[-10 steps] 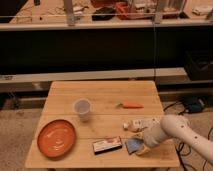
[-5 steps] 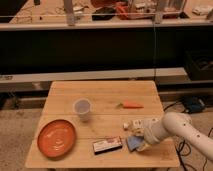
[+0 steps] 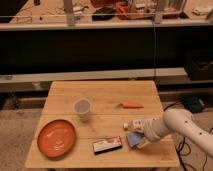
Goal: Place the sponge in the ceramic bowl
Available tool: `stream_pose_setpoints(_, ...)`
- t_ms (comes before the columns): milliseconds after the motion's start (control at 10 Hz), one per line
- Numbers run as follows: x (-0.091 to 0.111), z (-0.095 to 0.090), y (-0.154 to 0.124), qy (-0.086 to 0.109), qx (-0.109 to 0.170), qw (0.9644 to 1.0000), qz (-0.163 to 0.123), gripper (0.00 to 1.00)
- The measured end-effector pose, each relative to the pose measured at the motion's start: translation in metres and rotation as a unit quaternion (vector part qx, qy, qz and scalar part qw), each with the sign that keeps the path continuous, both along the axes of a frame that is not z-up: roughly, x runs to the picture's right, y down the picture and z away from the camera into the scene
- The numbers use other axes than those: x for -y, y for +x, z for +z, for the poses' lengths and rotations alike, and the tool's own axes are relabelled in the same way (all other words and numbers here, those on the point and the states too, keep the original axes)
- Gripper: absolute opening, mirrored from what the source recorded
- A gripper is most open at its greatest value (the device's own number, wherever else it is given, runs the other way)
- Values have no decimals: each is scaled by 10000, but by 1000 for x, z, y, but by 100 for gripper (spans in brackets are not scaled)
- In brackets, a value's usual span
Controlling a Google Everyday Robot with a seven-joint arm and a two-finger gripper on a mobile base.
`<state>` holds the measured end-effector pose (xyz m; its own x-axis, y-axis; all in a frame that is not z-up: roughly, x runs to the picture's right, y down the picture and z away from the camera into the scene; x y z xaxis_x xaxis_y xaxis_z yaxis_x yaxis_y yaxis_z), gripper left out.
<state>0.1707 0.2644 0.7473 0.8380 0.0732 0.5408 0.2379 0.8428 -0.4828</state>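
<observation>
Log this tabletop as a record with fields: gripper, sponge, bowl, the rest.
gripper: low at the table's front right, by the sponge
sponge: light blue, right of the box
ceramic bowl: orange-red, front left, empty
rest: cup near centre, carrot to its right
task: sponge not in ceramic bowl yet

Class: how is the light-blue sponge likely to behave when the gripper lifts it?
The sponge looks like a small soft pad, so it probably squashes under grip and weighs little. Being squarish, it should not roll. The gripper is right at it, by the near edge of the wooden table.
</observation>
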Motion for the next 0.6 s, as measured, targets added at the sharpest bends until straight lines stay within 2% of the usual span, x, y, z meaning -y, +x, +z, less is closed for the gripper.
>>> stream_pose_setpoints(200,15,-14,-1,58,-9,10000,-47,32)
stream_pose_setpoints(300,19,-17,-4,98,-9,9999,-81,33)
stream_pose_setpoints(400,27,-23,-12,159,11,9998,-136,29)
stream_pose_setpoints(600,42,-35,-28,224,64,9995,-214,12)
